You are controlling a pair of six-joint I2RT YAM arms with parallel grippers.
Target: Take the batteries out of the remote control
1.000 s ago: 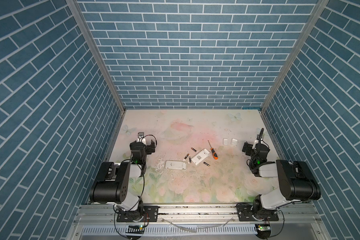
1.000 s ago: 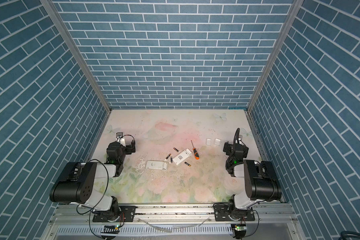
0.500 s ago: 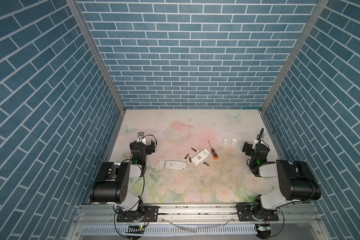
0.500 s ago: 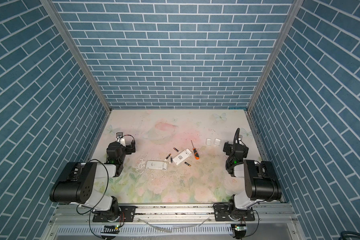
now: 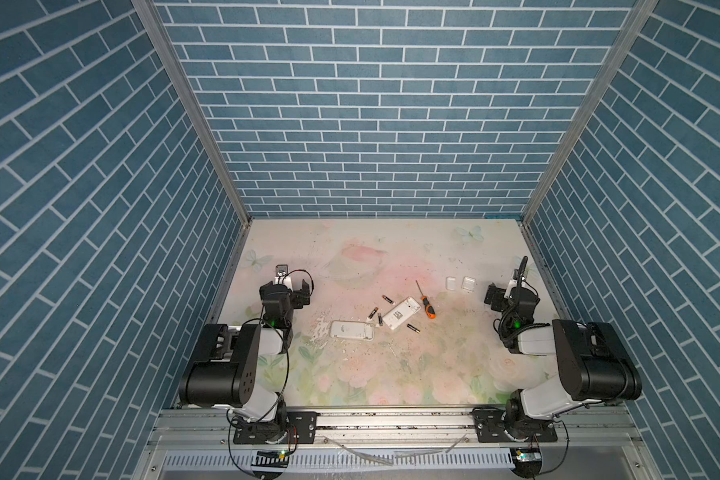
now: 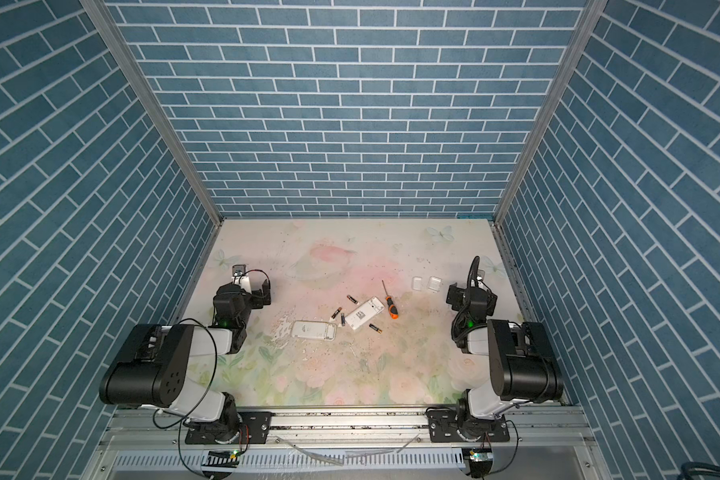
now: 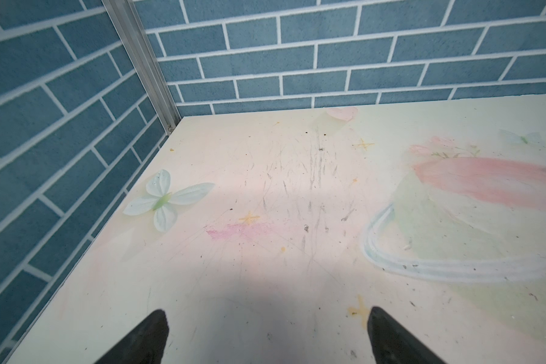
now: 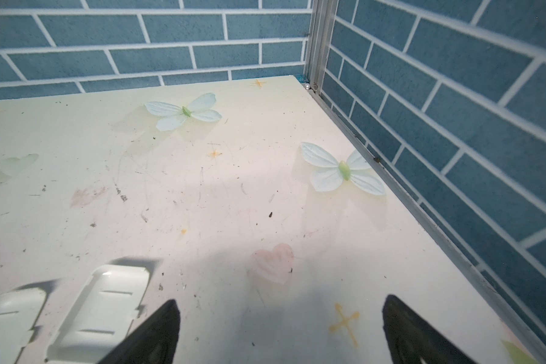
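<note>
- Seemingly the unloading is finished: four batteries (image 5: 387, 299) lie loose on the desk (image 5: 391, 374), scattered around the angled remote (image 5: 400, 313), between the left claw (image 7: 267, 312) and the right claw (image 8: 281, 301), well apart from both.
- Both claws stand with jaws wide apart, empty, over bare desk.
- Two white covers (image 8: 101, 302) lie just beside one finger of the right claw.
- Nearer the left claw lies the second remote (image 5: 352, 330); whether its bay is empty is too small to tell.
- Next, I judge, only a check of both bays is called for.
</note>
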